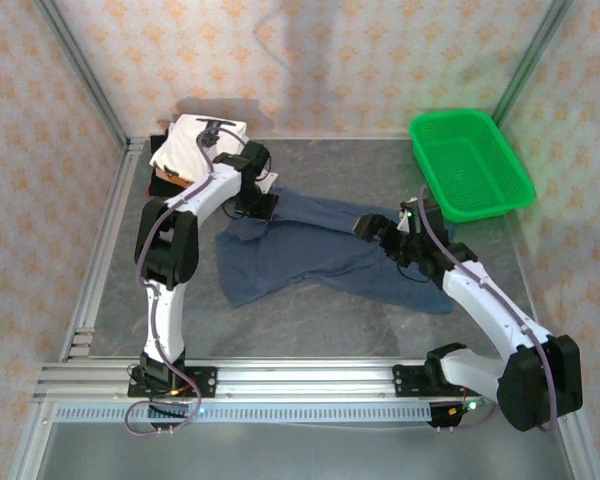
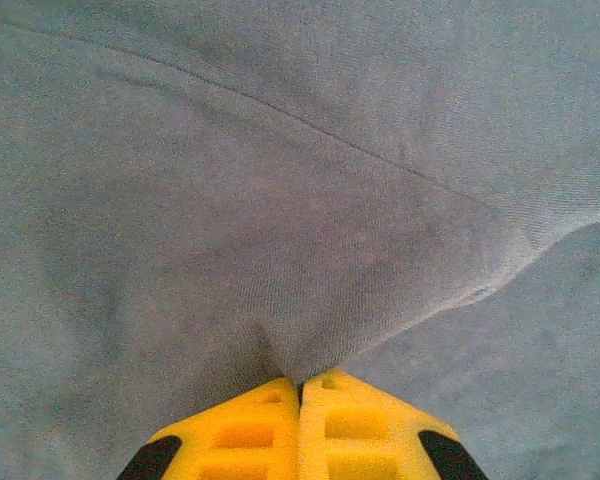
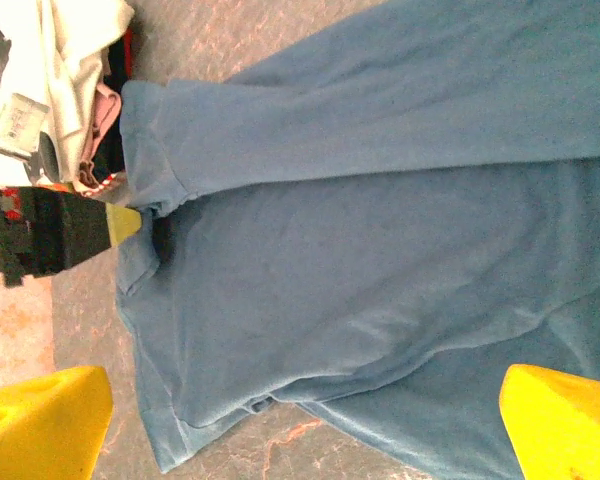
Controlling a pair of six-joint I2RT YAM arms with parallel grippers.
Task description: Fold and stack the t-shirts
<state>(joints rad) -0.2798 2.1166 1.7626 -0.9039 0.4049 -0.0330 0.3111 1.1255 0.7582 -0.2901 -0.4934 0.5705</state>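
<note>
Noted the aluminium rail [image 1: 280, 378] along the bottom edge of the overhead view. Found the navy-blue t-shirt [image 1: 310, 255] lying rumpled on the grey table [image 1: 330, 320] at frame centre, with one sleeve reaching toward centre right. Observed the right gripper [image 1: 380, 232] just right of centre, over that sleeve end. Confirmed in its wrist view the yellow fingers [image 3: 45, 425] set wide apart at the lower corners, holding nothing, with blue cloth below. Not touching the cloth. Located the left gripper [image 1: 252, 205] above and left of centre, at the shirt's upper-left edge. Confirmed in its wrist view the jaws pressed together on a pinch of blue cloth, with creases running out from the tips. Recorded a stack of folded t-shirts [image 1: 195, 145] in the upper left, a white one on top and orange and dark edges beneath. Recorded a green mesh basket [image 1: 470, 165] in the upper right, apart from the shirt.
</note>
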